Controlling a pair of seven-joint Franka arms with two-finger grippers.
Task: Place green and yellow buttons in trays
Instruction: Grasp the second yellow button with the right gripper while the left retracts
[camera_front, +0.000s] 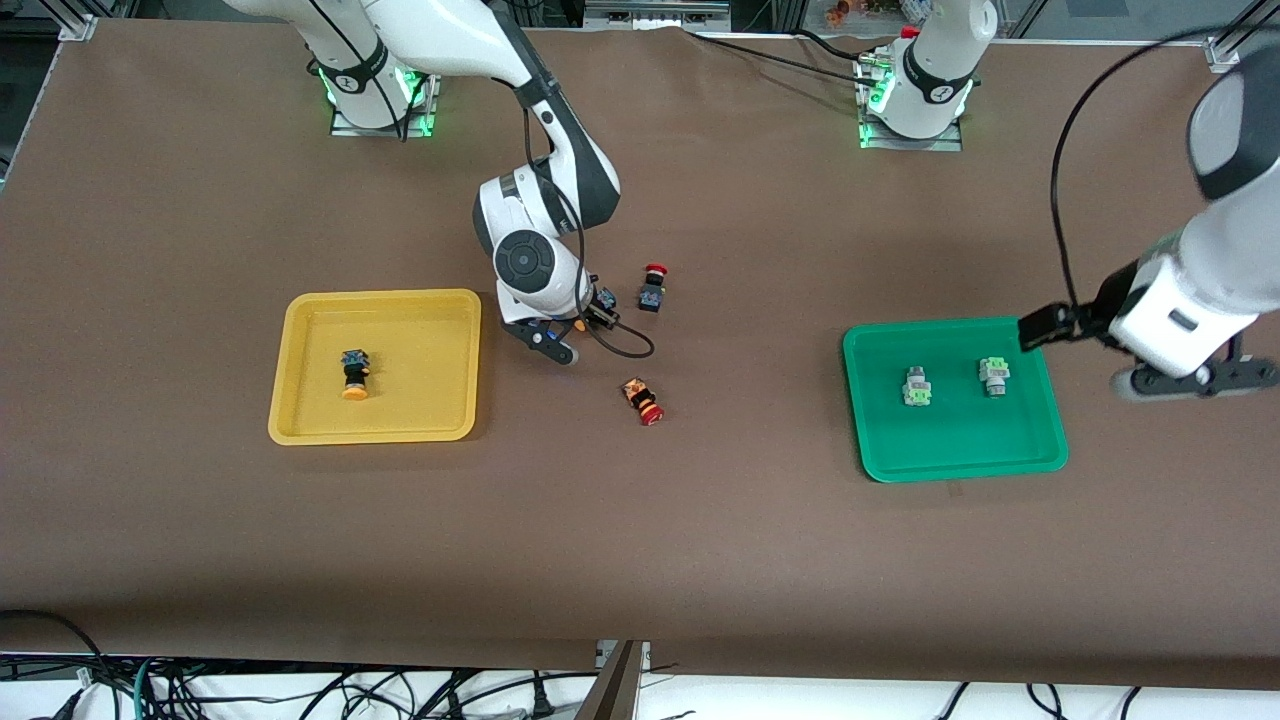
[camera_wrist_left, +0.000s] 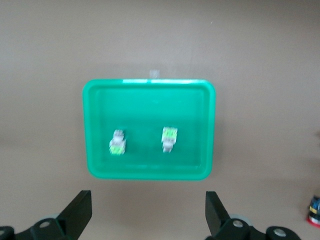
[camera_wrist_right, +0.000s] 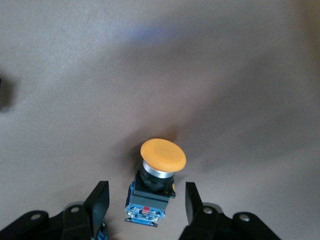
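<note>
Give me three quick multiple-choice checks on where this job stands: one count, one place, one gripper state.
1. How many green buttons lie in the green tray?
A. one
B. two
C. three

2. Where is the yellow button that is not in a tray?
A. in the green tray
B. stacked on a green button
C. on the table, between the fingers of the right gripper

3. What state is the left gripper in?
A. open, holding nothing
B. shut on a green button
C. shut on the tray rim

Key: 1 B, two pale-green caps show inside the tray; 2 C, the right wrist view shows it between the fingers with a gap at each side; 3 A, its fingers stand wide apart with nothing between them.
</note>
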